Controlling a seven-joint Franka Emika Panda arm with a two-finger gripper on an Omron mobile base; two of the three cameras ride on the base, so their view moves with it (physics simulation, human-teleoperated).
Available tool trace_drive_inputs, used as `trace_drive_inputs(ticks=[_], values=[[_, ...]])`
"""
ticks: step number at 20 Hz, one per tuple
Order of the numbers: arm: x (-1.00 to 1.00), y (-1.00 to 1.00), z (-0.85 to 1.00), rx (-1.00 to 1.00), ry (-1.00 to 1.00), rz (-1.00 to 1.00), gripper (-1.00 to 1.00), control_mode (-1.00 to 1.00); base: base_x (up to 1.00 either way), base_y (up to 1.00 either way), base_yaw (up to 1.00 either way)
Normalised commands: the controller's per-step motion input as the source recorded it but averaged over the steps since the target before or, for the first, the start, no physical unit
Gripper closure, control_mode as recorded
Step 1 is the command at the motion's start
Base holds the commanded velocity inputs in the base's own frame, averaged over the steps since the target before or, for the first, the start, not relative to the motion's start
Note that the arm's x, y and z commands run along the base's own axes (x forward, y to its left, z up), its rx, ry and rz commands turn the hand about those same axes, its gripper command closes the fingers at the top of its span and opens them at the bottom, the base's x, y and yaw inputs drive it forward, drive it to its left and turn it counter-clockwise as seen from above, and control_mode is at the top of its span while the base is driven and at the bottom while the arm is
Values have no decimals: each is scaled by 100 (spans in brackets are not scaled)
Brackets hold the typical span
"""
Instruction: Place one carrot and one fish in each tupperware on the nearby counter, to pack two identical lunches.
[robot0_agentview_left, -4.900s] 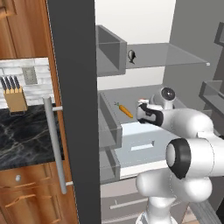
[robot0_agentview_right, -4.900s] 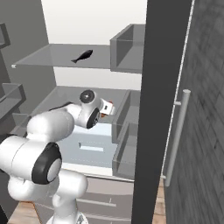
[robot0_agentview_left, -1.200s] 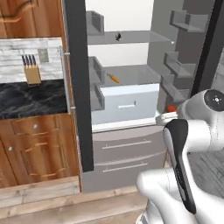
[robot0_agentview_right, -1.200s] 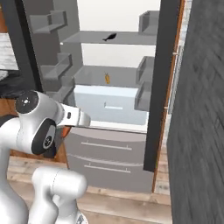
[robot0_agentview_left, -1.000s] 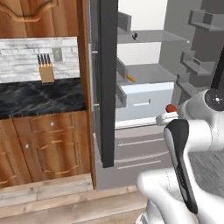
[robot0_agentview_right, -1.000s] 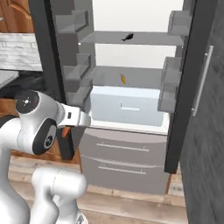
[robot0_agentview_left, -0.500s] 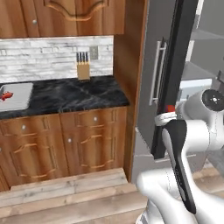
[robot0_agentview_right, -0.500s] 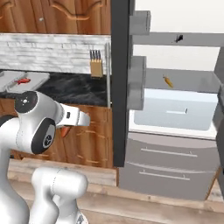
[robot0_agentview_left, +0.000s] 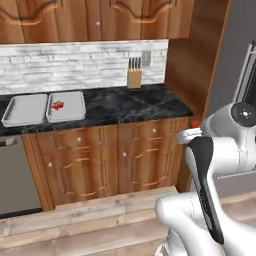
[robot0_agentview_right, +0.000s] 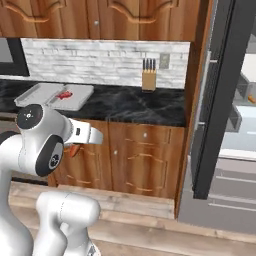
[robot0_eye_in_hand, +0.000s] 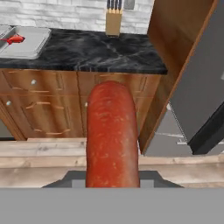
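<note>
A stubby red-orange carrot (robot0_eye_in_hand: 112, 133) is pinched in the tool (robot0_eye_in_hand: 112, 181) at lower centre, well apart from the tupperware (robot0_eye_in_hand: 27, 43) on the worktop (robot0_eye_in_hand: 100, 50) at upper left, so it could be shaken loose during travel.

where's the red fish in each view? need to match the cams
Left base view: red fish at left, in the right-hand tupperware on the counter.
Right base view: upper left, in the same tray.
Hand view: top-left corner, in the tray.
Shared landmark: knife block at the backsplash, to the right of the trays in all three.
</note>
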Motion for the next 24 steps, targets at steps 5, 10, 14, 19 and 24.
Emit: trace_drive_inputs(ticks=[5, 10, 14, 19, 24], values=[[0, 0, 0, 0, 0, 0, 100, 100, 34, 100, 0], [0, 0, 0, 0, 0, 0, 100, 100, 74, 98, 0], [0, 0, 0, 0, 0, 0, 100, 100, 97, 73, 0], [0, 0, 0, 0, 0, 0, 100, 100, 95, 27, 0], [0, 0, 0, 0, 0, 0, 100, 100, 69, 2, 0]])
